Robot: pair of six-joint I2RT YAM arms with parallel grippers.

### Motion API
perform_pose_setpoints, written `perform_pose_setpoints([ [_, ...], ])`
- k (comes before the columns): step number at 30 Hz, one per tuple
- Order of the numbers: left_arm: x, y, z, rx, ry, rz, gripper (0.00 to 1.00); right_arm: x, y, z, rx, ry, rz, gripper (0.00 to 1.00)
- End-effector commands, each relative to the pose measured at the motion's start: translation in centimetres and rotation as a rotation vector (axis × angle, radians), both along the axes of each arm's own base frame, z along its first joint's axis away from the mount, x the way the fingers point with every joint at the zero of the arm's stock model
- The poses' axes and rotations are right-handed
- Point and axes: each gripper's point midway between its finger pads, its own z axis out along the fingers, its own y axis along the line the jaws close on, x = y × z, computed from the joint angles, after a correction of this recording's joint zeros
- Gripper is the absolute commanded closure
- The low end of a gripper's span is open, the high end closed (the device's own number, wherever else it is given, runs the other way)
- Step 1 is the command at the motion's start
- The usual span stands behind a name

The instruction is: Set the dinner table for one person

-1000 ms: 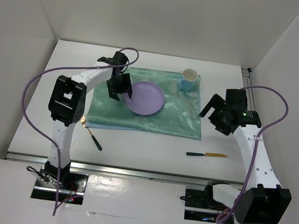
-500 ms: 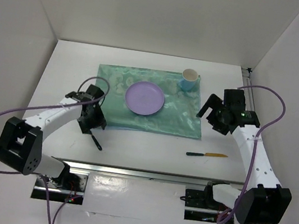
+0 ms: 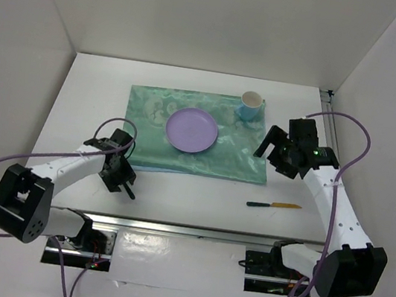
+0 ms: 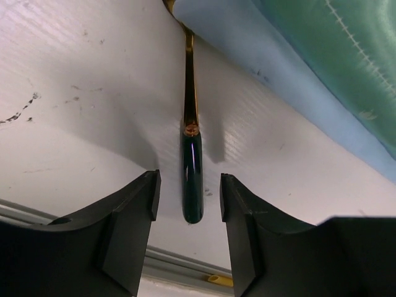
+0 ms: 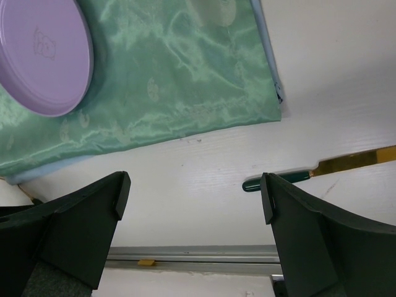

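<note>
Dinner table (image 3: 195,212), a large plain white table with a metal rail (image 3: 170,227) along its near edge, carries a place setting that looks only partly laid. A green patterned cloth (image 3: 203,161) lies across its far middle. A purple plate (image 3: 193,130) sits on the cloth, and a pale blue cup (image 3: 250,105) stands at the cloth's far right corner. A knife (image 3: 273,205) with a dark handle and gold blade lies on the bare table, near the cloth's near right corner.

The step in hand appears to be picking up cutlery on the left side. The left end effector (image 4: 189,192) is low over the table, partly open, with one finger on each side of the dark handle of a gold-stemmed utensil (image 4: 192,179). The fingers do not touch the handle and nothing is held. The utensil's head is mostly out of the left wrist view, beside the cloth's near left corner, so it could be a fork or a spoon. The next move likely calls for closing squarely on the slim handle, then drawing it clear without dragging the cloth.

The right end effector (image 3: 277,150) hangs wide open and empty above the cloth's right edge.

The table surface is smooth and white, with faint dark scuffs (image 4: 25,105) in the left wrist view. Plain white walls (image 3: 203,21) enclose it on three sides
</note>
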Motion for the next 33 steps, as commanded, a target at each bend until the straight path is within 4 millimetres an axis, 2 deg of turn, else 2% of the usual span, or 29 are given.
perform_pose_setpoints([
  [1,0.8,-0.4,-0.8,-0.013,-0.017,0.035,0.41,0.4,0.3,0.4,-0.002,-0.03,-0.007,0.0],
  [2,0.3,-0.3,-1.4,-0.005,0.012,0.044,0.49,0.4,0.2,0.4,-0.009,-0.031,-0.012,0.0],
  [5,-0.8,0.4,-2.0,0.031,0.068,0.075,0.63,0.4,0.0,0.3,-0.018,-0.033,-0.019,0.0],
  [8,-1.7,2.1,-1.0,0.097,0.075,0.13,0.86,0.2,0.0,0.2,-0.028,-0.026,-0.016,0.0],
  [9,-0.9,2.9,0.3,0.109,0.016,0.158,0.97,0.2,0.0,0.2,-0.028,-0.026,-0.016,0.0],
  [11,-0.9,3.9,2.2,0.13,-0.011,0.189,1.0,0.3,-0.1,0.0,-0.037,-0.018,-0.021,0.0],
  [12,0.2,4.7,4.1,0.155,-0.065,0.189,1.0,0.3,-0.1,0.0,-0.037,-0.018,-0.021,0.0],
  [14,1.0,5.9,7.1,0.192,-0.144,0.203,1.0,0.7,0.0,0.1,-0.035,-0.026,-0.022,0.0],
  [15,2.0,6.5,9.4,0.233,-0.196,0.139,1.0,0.7,-0.1,0.1,-0.041,-0.027,-0.014,0.0],
  [17,4.6,6.0,11.9,0.239,-0.305,0.015,1.0,1.0,0.1,0.0,-0.033,-0.027,-0.009,0.0],
  [18,6.4,5.3,12.8,0.241,-0.349,-0.107,1.0,1.0,0.3,0.0,-0.025,-0.025,-0.002,0.0],
  [19,8.3,4.7,14.8,0.238,-0.407,-0.156,1.0,1.2,0.4,-0.2,-0.025,-0.025,-0.002,0.0],
  [20,9.4,3.9,15.3,0.233,-0.418,-0.224,1.0,1.2,0.5,-0.1,-0.018,-0.024,0.003,0.0],
  [21,10.7,3.4,13.9,0.239,-0.353,-0.283,1.0,1.0,0.7,-0.8,-0.014,-0.001,0.01,0.0],
  [22,12.3,2.1,15.3,0.251,-0.371,-0.352,1.0,1.0,0.7,-0.8,-0.014,-0.001,0.01,0.0],
  [23,13.3,1.8,13.2,0.272,-0.282,-0.392,1.0,1.0,0.7,-0.8,-0.008,0.0,0.002,0.0],
  [24,14.7,1.2,14.1,0.266,-0.292,-0.43,1.0,0.9,0.5,-0.9,-0.017,0.008,-0.004,0.0],
  [26,16.1,0.1,13.2,0.252,-0.245,-0.469,1.0,0.7,0.3,-1.1,-0.028,0.015,-0.011,0.0],
  [27,17.7,-0.7,12.0,0.239,-0.217,-0.51,1.0,0.8,0.1,-1.1,-0.038,0.013,-0.018,0.0],
  [30,19.0,-1.3,9.6,0.233,-0.136,-0.557,1.0,0.6,-0.3,-1.0,-0.053,0.022,-0.039,0.0],
  [31,19.9,-1.7,7.9,0.201,-0.103,-0.562,1.0,0.6,-0.3,-0.7,-0.051,0.013,-0.039,0.0],
  [33,20.0,-1.6,6.5,0.209,-0.057,-0.565,1.0,0.4,-0.5,-0.8,-0.061,0.02,-0.045,0.0],
])
